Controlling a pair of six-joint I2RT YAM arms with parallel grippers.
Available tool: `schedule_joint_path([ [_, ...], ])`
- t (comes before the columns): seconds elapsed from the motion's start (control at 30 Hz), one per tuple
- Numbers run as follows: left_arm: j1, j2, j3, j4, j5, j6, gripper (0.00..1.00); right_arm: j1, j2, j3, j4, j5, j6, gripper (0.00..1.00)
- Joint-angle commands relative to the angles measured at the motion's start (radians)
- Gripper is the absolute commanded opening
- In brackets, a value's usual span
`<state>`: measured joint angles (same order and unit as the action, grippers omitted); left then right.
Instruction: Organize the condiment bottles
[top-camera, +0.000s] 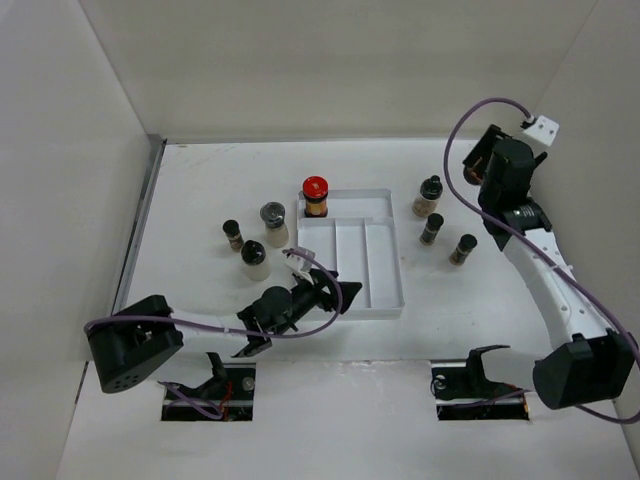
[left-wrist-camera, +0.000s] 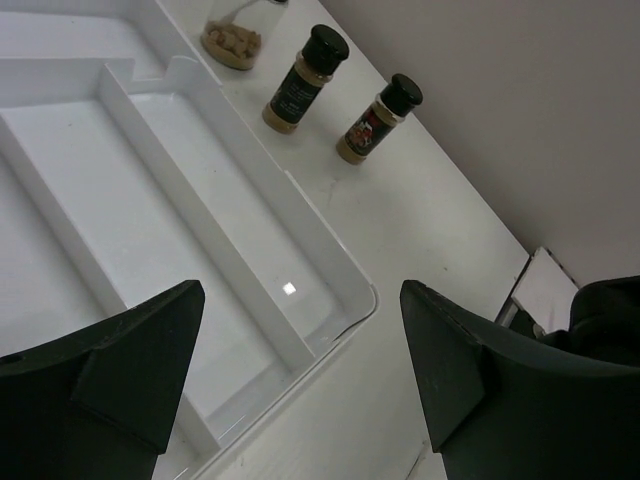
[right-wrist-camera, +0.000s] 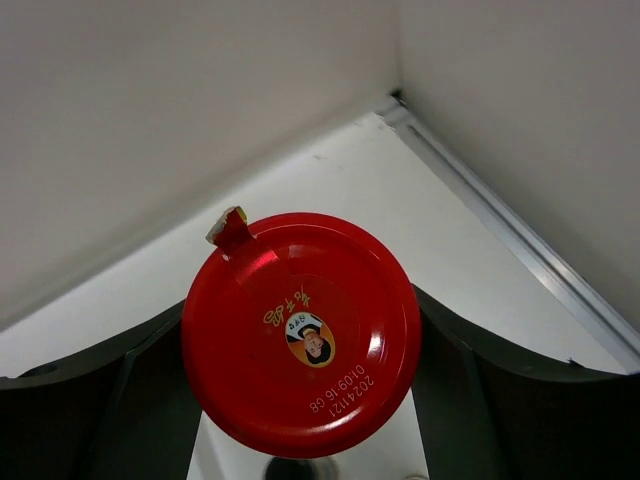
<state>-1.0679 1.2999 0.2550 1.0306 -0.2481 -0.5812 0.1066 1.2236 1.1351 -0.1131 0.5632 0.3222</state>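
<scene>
My right gripper (top-camera: 481, 160) is raised near the back right and is shut on a red-capped jar (right-wrist-camera: 300, 330); in the right wrist view (right-wrist-camera: 300, 395) the red cap faces the camera between both fingers. A second red-capped amber jar (top-camera: 315, 196) stands in the tray's back left corner. A silver-topped shaker (top-camera: 273, 224), a small dark bottle (top-camera: 233, 235) and a black-capped clear bottle (top-camera: 254, 259) stand left of the tray. Three black-capped bottles (top-camera: 429, 196) (top-camera: 432, 229) (top-camera: 463, 249) stand right of it. My left gripper (top-camera: 336, 292) is open and empty over the tray's front edge (left-wrist-camera: 300, 370).
The white divided tray (top-camera: 388, 300) lies mid-table with a red-capped jar in its back compartment, and its front right corner (left-wrist-camera: 350, 310) shows in the left wrist view. White walls enclose the table on the left, back and right. A metal strip (top-camera: 145, 205) runs along the left wall.
</scene>
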Motion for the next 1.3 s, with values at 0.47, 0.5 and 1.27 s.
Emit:
schedule_joint_path([
  [0.47, 0.061, -0.376, -0.151, 0.1, -0.195, 0.029, 0.79, 0.477, 0.427, 0.331, 0.233, -0.083, 0.018, 0.45],
  [0.5, 0.065, -0.395, -0.155, 0.092, -0.201, 0.03, 0.79, 0.485, 0.457, 0.339, 0.249, -0.083, 0.017, 0.45],
  [1.27, 0.088, -0.321, -0.145, 0.074, -0.186, -0.019, 0.79, 0.525, 0.767, 0.333, 0.392, -0.063, 0.08, 0.58],
])
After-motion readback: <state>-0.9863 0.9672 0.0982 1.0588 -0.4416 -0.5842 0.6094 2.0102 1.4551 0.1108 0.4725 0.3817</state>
